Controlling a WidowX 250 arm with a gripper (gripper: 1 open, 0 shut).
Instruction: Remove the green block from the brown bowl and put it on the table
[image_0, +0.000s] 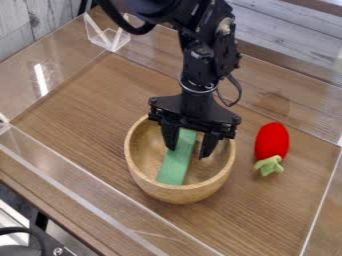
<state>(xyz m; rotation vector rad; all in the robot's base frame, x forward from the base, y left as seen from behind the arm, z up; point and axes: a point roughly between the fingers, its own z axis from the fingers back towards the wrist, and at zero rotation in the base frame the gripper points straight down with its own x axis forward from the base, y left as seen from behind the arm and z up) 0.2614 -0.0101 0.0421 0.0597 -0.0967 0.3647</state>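
The brown bowl sits on the table near the front centre. Inside it the green block leans lengthwise, its lower end toward the front of the bowl and its upper end against the far side. My gripper reaches straight down into the bowl from the black arm. Its two fingers stand close on either side of the block's upper end. Whether the fingers press on the block cannot be made out.
A red strawberry toy with green leaves lies on the table right of the bowl. Clear acrylic walls edge the tabletop at the front and left. A small clear bracket stands at the back.
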